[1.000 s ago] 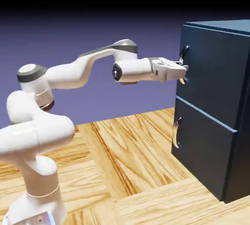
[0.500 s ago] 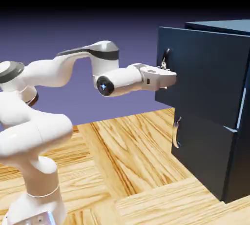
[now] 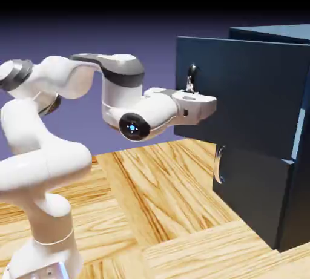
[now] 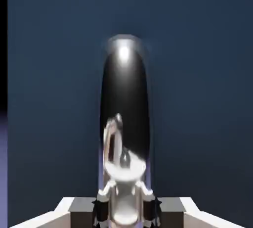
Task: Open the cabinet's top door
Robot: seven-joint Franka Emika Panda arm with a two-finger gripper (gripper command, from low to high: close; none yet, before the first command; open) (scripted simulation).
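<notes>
The cabinet stands at the wooden table's right edge, and its top door is swung out from the body toward the arm, its free edge well clear of the front while the lower panel sits flush. The gripper pinches the door's curved silver handle. In the hand view the bar runs up between the two fingertips, navy panel filling the rest.
</notes>
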